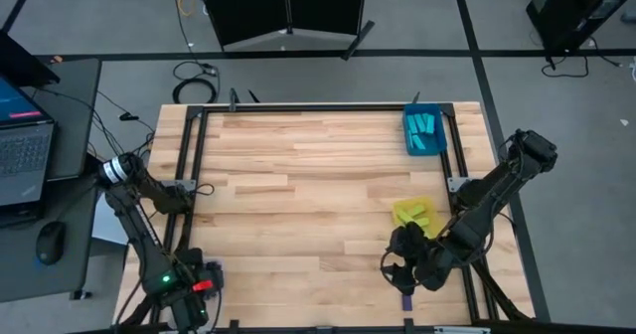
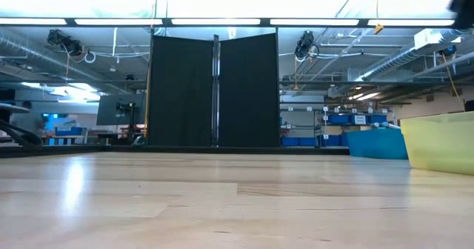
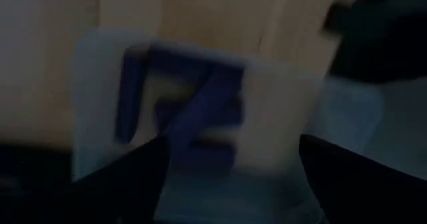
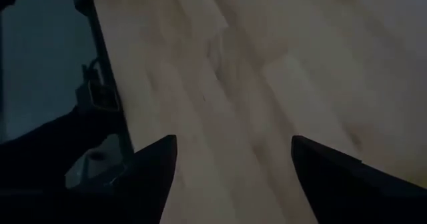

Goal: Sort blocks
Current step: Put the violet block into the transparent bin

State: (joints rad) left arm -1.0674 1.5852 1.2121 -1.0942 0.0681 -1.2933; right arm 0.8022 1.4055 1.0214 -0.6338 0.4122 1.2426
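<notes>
Blocks sorted into trays by colour; both arms low at the near edge of the table.

Cyan blocks (image 1: 423,127) lie in the blue tray (image 1: 408,141) at the far right, yellow-green blocks (image 1: 417,216) in the yellow tray (image 1: 399,210) nearer, and purple blocks (image 3: 180,117) in a clear tray (image 3: 280,104) under the left gripper (image 3: 230,177), whose fingers stand apart with nothing between them. The right gripper (image 4: 233,177) is also spread and empty above bare table (image 4: 267,84), close beside the yellow tray. A purple piece (image 1: 405,300) shows at the table's edge below it; whether it is a loose block I cannot tell. The main risk is the right arm knocking the yellow tray as it swings, spilling sorted blocks, or pushing that purple piece off the edge.
</notes>
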